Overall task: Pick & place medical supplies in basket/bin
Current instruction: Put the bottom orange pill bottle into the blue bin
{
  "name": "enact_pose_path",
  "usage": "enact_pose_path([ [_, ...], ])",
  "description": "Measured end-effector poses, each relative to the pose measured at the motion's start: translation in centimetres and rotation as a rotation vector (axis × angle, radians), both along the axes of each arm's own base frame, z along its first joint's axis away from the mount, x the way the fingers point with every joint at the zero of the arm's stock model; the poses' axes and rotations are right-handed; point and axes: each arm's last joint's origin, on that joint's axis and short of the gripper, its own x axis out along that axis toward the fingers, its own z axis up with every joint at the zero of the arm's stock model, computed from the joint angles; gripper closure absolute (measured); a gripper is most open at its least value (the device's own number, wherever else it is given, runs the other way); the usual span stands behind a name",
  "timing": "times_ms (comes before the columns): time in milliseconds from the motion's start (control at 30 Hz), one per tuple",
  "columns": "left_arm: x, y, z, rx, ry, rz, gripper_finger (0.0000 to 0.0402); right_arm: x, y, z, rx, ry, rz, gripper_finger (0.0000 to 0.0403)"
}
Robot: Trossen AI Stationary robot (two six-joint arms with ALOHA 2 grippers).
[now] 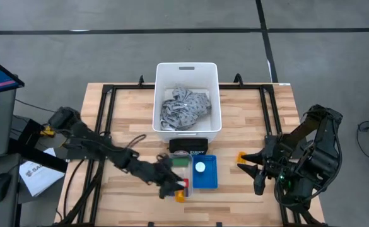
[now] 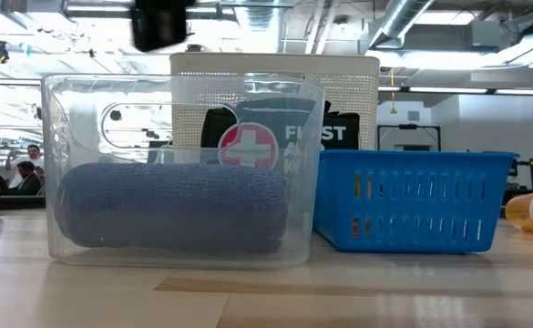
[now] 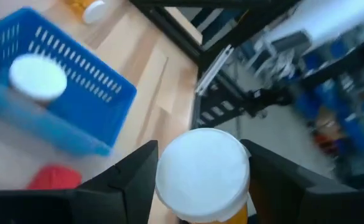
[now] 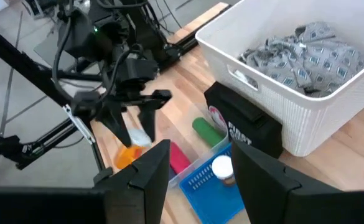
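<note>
Gripping an orange pill bottle with a white cap between its two dark fingers, the left hand moves well above the wooden surface. Just beside that hand lie a small red cylinder and a blue slotted plastic basket holding a white-capped jar. Farther beyond stands the large white rectangular tub, a grey patterned cloth inside. The right hand waits open, another orange bottle near it.
</note>
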Motion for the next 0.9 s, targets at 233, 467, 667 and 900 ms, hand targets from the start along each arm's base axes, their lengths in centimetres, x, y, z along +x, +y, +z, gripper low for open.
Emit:
enact_pose_path([
  [233,5.4,-1.3,0.4,0.294,-0.096,-0.041,0.0193,0.0,0.1,-0.4,0.023,0.045,0.017,0.0236],
  [467,7.1,-1.6,-2.2,0.562,-0.027,0.077,0.0193,-0.2,0.1,-0.5,0.015,0.065,0.029,0.0236],
  [667,7.2,-1.4,-3.0,0.697,0.003,0.131,0.0193,-0.3,0.0,-0.5,0.0,0.075,0.03,0.0236],
  [900,7.6,-1.6,-5.1,0.724,0.044,0.126,0.0193,-0.4,-0.2,-0.6,-0.024,0.091,0.028,0.0236],
])
